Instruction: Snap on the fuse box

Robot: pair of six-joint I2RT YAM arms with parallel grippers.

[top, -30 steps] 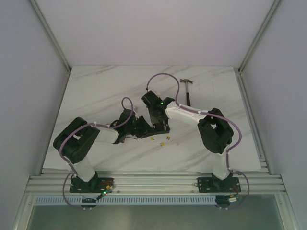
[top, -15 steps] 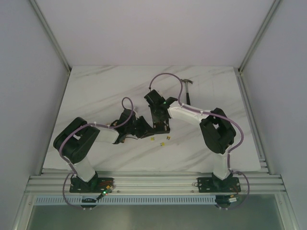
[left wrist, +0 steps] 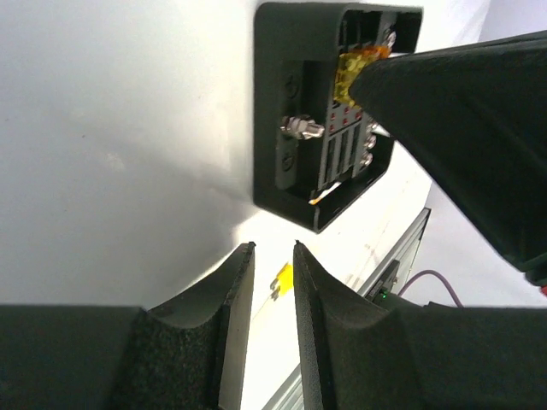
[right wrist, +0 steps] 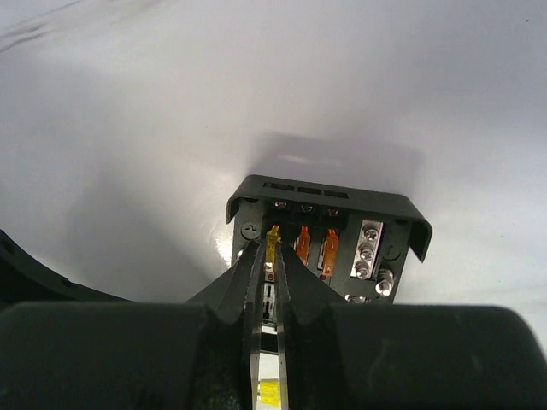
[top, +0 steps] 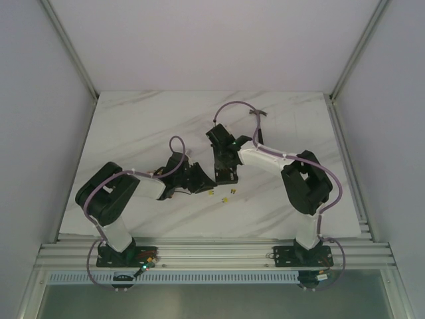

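Black right tool (right wrist: 272, 254) has its jaws narrow, pinching a thin yellow fuse (right wrist: 273, 233) at the fingertips. The fuse tip sits at the leftmost slot of the fuse box (right wrist: 342, 201), as seen from the right wrist. Two orange fuses (right wrist: 302, 243) are seated in the slots just beside it. Silver screw terminals sit at the box's right end. The box top is uncovered, with the slots and fuses exposed.

The fuse box lies flat on the white marble-look worktop (left wrist: 128, 128), near the middle, directly under the right tool. From the left wrist, the right tool's finger covers the box's upper right part and the yellow fuse shows at its tip.

The left tool (left wrist: 273, 249) is just beside the box, not touching it. Its jaws are slightly apart with a narrow gap and nothing held.

Loose yellow fuses (top: 226, 199) lie on the worktop just on the near side of the box. One of them shows through the gap of the left tool.

A hammer (top: 258, 114) lies toward the far right of the worktop, well apart from the box and partly behind the right arm's cable.
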